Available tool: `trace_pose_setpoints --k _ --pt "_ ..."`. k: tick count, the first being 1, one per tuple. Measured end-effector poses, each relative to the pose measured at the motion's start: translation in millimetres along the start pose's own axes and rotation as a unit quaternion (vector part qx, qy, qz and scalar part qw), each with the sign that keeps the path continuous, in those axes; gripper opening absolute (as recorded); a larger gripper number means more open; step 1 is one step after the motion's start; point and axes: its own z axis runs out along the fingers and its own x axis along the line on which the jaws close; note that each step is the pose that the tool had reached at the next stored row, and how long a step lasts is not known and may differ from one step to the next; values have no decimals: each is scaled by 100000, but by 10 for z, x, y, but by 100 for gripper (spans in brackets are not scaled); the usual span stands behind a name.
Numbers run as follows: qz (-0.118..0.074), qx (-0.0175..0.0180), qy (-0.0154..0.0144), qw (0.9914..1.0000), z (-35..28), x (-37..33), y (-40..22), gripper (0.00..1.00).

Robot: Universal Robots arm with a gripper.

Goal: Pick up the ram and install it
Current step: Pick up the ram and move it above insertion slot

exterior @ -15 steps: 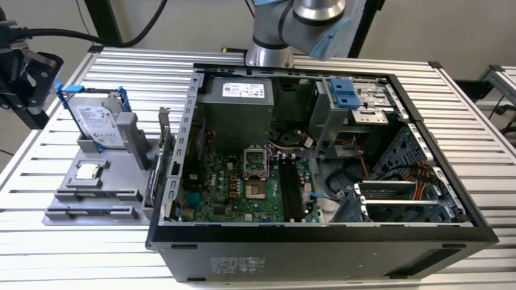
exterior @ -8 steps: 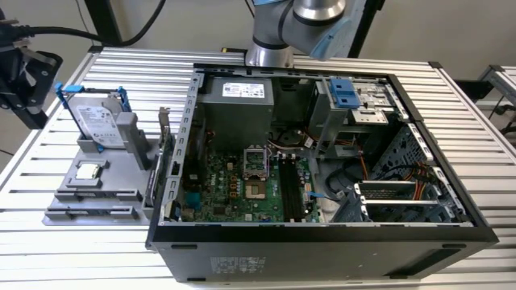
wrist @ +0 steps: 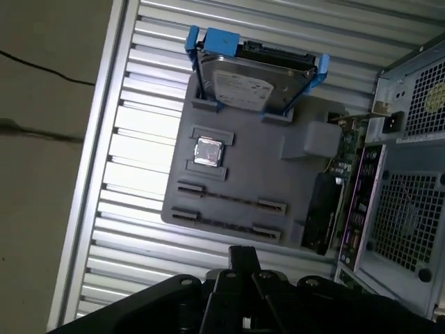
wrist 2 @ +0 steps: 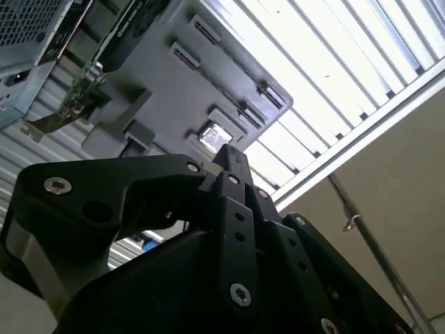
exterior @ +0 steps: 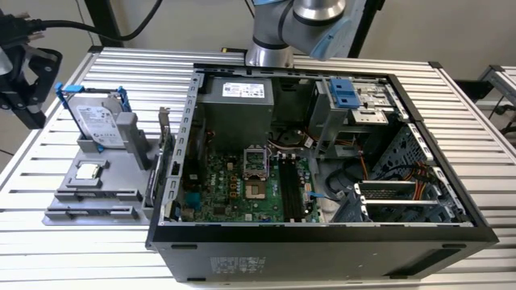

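Exterior view gives you the layout: an open computer case (exterior: 322, 241) lies on its side across the middle of the bench (exterior: 48, 254), and the arm (exterior: 306, 24) rises at the bench's far edge. Between the case and the bench's edge on the exterior view's left sits a grey parts tray (exterior: 113, 181). A hard drive (exterior: 96, 124) in blue brackets stands at the tray's far end, and a processor chip (exterior: 87, 172) lies near its middle. An expansion card (exterior: 165, 163) stands on edge along the side nearest the case.

For the ram (exterior: 287, 187), your best match is the pair of long thin sticks standing in the slotted holders on the tray, at the end away from the hard drive.

In both wrist views the gripper (wrist 2: 229, 156) (wrist: 243, 254) hangs well above the end of the tray away from the hard drive. Its fingers are pressed together with nothing between them, and it touches neither tray nor case
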Motion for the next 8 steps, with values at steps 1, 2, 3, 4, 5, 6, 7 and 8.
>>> trace_pose_setpoints --k 1,2,3,4,5,6,7,8 --pt "-902 -9 45 99996 0 0 0 0" --pt "-1793 -19 87 99984 0 0 0 0" --pt "-2695 -34 128 99964 0 0 0 0" --pt "-3624 -44 173 99934 0 0 0 0" --pt "-4543 -54 220 99897 0 0 0 0" --pt "-5472 -65 262 99850 0 0 0 0" --pt "-6362 -74 310 99797 0 0 0 0" --pt "-7262 -84 353 99735 0 0 0 0"
